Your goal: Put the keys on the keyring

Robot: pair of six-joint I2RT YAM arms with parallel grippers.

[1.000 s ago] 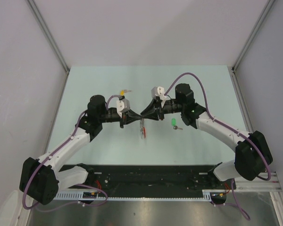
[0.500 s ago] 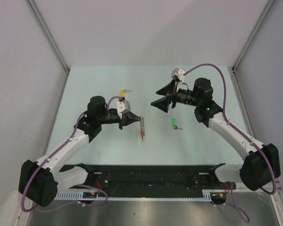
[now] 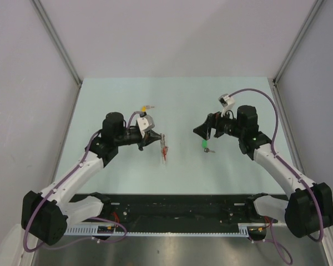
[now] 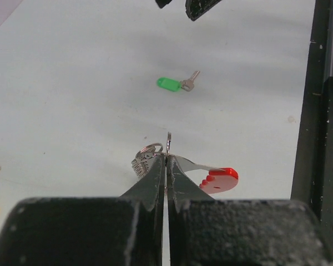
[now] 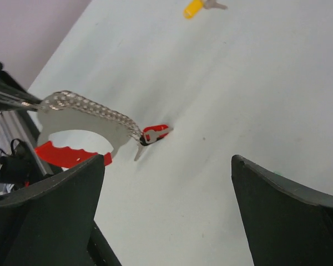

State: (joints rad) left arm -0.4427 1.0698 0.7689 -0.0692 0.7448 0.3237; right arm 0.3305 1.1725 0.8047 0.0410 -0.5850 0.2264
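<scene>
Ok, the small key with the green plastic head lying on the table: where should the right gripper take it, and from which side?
Take the small green-headed silver key by its plastic head, coming straight down with the open right gripper, fingers across its shorter width. The key lies flat on the pale table, and the head looks its bulkiest part.

The left arm [image 3: 80, 169] and right arm [image 3: 277, 166] have white links, black joints, purple cables [image 3: 250, 90]; left tool [image 3: 160, 137] and right tool [image 3: 200, 132] are black.
</scene>
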